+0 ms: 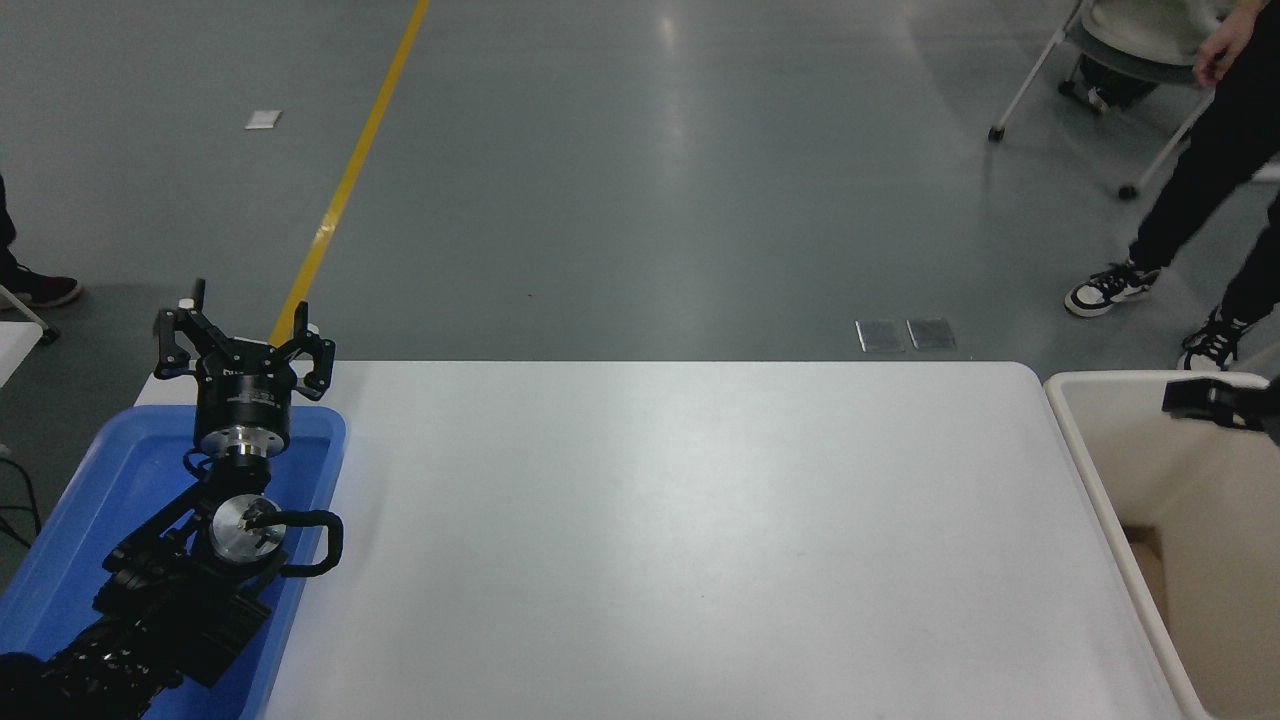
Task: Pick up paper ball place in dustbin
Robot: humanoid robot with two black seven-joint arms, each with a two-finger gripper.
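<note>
Grey shop floor behind a white table. Right black tool pokes in over the big cream-beige plastic dustbin, can't tell its grip. Paper ball isn't visible. Left black tool sits spread open, above its blue plastic tray.

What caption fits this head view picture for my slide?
Right gripper hangs above the cream-beige rectangular plastic dustbin beside the white table; left gripper parked open over the shallow blue plastic tray.
</note>
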